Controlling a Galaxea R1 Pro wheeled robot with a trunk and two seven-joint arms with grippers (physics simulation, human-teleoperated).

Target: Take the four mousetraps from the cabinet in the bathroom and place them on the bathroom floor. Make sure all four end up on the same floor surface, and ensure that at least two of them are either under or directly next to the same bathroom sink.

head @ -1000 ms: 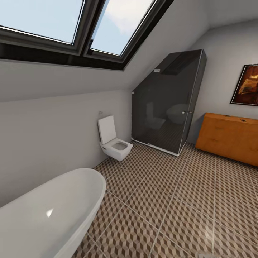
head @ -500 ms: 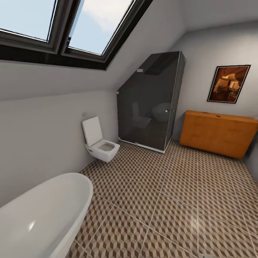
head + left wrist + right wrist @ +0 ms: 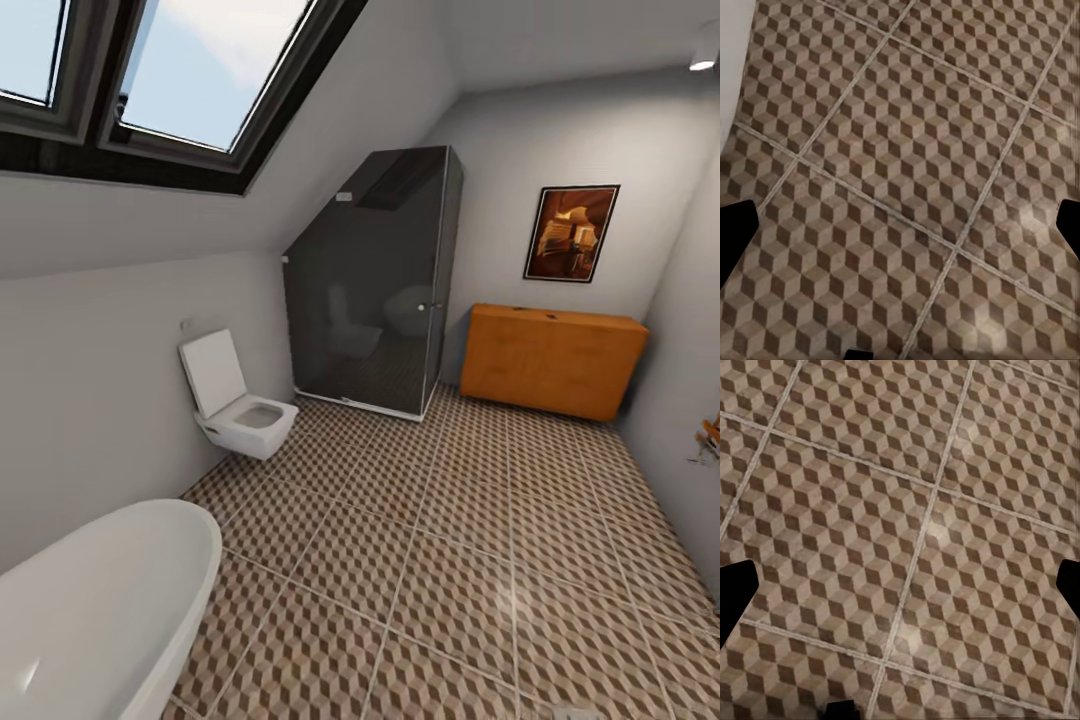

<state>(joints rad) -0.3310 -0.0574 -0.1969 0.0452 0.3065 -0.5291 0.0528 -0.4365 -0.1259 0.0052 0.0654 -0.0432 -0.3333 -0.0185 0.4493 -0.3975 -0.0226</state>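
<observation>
The cabinet stands against the far wall, right of the dark shower stall; it sat nearer the picture's right edge a second ago, so the head has swung toward it. Small dark items, likely mousetraps, visible on top of the cabinet; doors look shut. Both pincers hang spread over the bathroom floor, holding nothing. No legible writing.
</observation>
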